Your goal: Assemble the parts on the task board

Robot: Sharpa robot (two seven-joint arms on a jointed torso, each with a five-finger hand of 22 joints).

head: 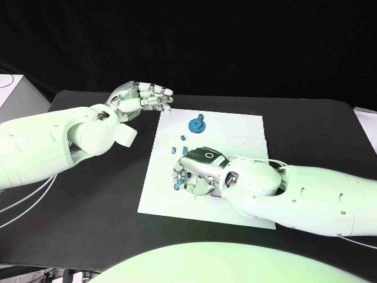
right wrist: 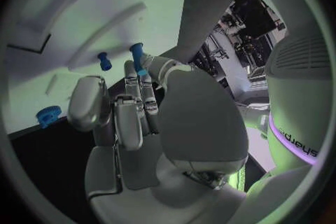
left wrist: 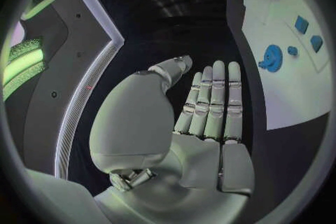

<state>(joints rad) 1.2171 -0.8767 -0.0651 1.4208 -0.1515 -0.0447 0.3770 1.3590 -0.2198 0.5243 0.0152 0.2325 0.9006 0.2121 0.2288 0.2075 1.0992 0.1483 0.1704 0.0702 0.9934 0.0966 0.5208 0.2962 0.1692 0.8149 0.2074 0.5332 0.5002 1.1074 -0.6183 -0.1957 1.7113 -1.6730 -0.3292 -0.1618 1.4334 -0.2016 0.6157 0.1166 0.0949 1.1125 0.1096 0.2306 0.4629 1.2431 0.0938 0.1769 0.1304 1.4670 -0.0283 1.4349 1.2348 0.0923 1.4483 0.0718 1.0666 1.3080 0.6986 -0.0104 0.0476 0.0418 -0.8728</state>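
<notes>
Head view: right hand (head: pixel 201 171) pinches a blue peg (right wrist: pixel 138 59) over the task board (head: pixel 240 132), gear (head: pixel 196 124) and small parts (head: pixel 182 150) beyond it still loose; left hand (head: pixel 142 97) open, empty, so assembly seems early.

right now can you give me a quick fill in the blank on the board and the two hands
The task board is a ____ plate.
The round gear-like part on it is coloured ____.
The ____ hand is off the board, over the black table, holding nothing.
The right hand is low over the ____.

Missing: white; blue; left; board
</notes>
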